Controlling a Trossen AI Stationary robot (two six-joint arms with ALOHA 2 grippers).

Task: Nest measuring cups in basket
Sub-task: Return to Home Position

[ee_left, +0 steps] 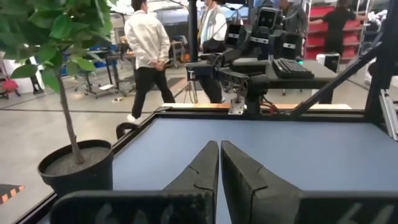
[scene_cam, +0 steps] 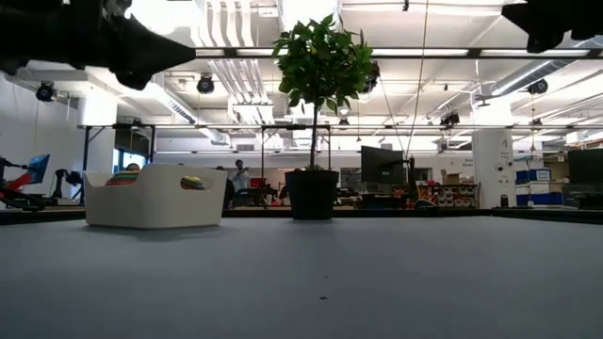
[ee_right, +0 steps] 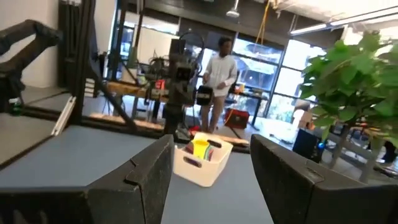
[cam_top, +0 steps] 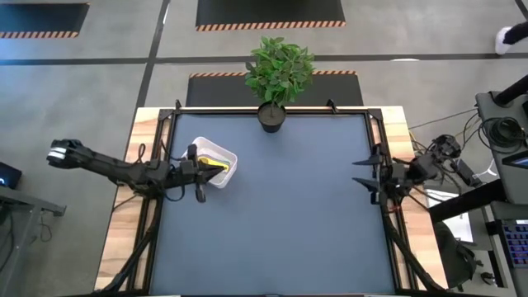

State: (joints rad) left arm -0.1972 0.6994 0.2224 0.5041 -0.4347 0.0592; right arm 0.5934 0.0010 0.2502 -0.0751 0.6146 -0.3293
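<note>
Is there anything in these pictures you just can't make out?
1. How many measuring cups are nested: low view, the basket wall hides all but their tops.
2. Cup colours besides yellow: high view, too small, and the left gripper overlaps the basket's edge.
3. Both arms: low view, cut off by the top edge.

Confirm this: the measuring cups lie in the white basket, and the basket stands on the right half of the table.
Wrong in one point: the high view shows the white basket, cups inside, on the left half of the table, by the left gripper. The rest holds.
</note>
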